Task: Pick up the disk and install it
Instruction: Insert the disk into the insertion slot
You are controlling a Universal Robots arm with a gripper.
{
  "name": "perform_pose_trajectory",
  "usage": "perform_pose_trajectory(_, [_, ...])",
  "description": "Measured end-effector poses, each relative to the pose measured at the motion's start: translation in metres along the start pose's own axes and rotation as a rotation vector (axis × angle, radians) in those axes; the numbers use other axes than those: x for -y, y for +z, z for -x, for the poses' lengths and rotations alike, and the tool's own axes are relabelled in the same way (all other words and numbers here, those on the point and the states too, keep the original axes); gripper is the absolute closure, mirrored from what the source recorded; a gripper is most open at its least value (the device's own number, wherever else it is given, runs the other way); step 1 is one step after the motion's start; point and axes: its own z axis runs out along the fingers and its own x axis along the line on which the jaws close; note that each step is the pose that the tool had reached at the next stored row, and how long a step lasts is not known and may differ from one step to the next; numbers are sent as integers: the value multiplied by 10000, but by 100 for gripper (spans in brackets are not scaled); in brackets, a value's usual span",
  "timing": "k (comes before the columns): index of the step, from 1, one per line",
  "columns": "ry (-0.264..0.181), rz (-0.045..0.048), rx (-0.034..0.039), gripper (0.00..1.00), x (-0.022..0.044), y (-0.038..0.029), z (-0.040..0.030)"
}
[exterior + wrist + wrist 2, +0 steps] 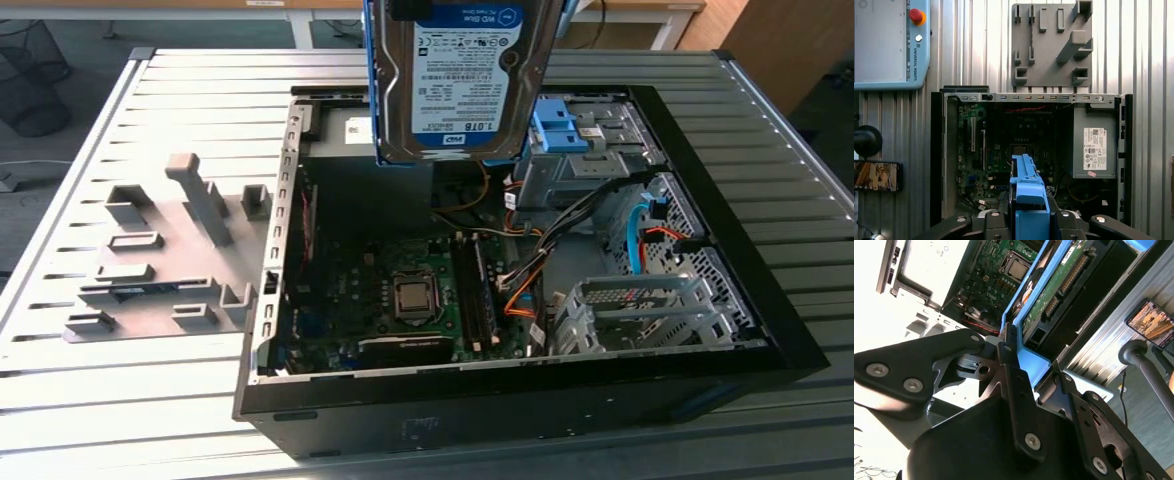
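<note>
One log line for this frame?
gripper: shut on silver hard disk in blue plastic carrier | disk: upright, above open black computer case | installed: not yet

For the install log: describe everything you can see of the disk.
The disk is a flat silver metal hard drive with a white-and-blue label, set in a bright blue plastic carrier frame. Its other face is a green circuit board. It hangs upright in the air above the open computer case, apparently touching nothing there. The tool is shut on the end away from the case, fingers pressing the blue frame.
</note>
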Motion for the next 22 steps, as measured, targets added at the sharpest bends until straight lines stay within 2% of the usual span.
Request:
perform_pose_trajectory(7, [-2, 0, 0, 63, 8, 0, -1])
perform_pose_trajectory(9, [-1, 1, -1, 63, 41, -1, 0])
perform_pose_trajectory(16, [0, 0, 0, 63, 234, -3, 1])
perform_pose_trajectory(22, [1, 0, 0, 63, 248, -3, 2])
